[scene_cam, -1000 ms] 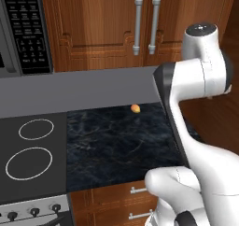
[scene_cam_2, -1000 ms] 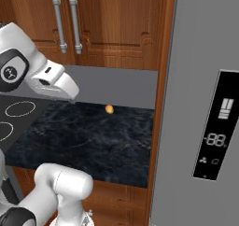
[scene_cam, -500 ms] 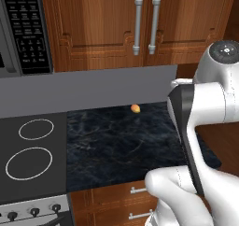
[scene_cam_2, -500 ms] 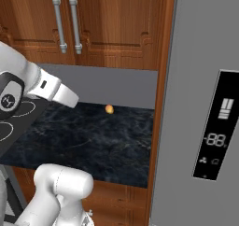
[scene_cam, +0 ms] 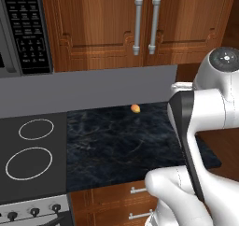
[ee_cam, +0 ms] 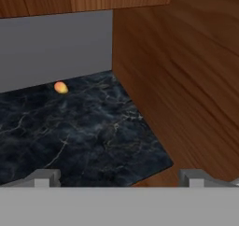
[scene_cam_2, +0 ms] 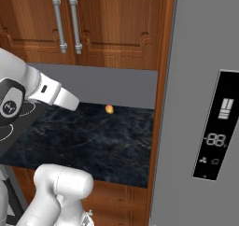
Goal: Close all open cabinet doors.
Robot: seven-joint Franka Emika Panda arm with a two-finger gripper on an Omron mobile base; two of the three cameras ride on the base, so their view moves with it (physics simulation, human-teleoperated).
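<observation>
- Two cabinet doors [scene_cam: 140, 22] hang above the counter, flush, their bar handles side by side at the middle seam.
- Below, the dark marble counter [scene_cam: 121, 145] carries a small orange fruit [scene_cam: 135, 108] near the grey backsplash.
- The gripper [ee_cam: 119, 177] stands wide, holding nothing, beside the wooden side panel [ee_cam: 186, 80].

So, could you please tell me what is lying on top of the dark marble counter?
A small orange fruit lies on the counter near the grey back wall. The robot arm covers the counter's right part.
</observation>
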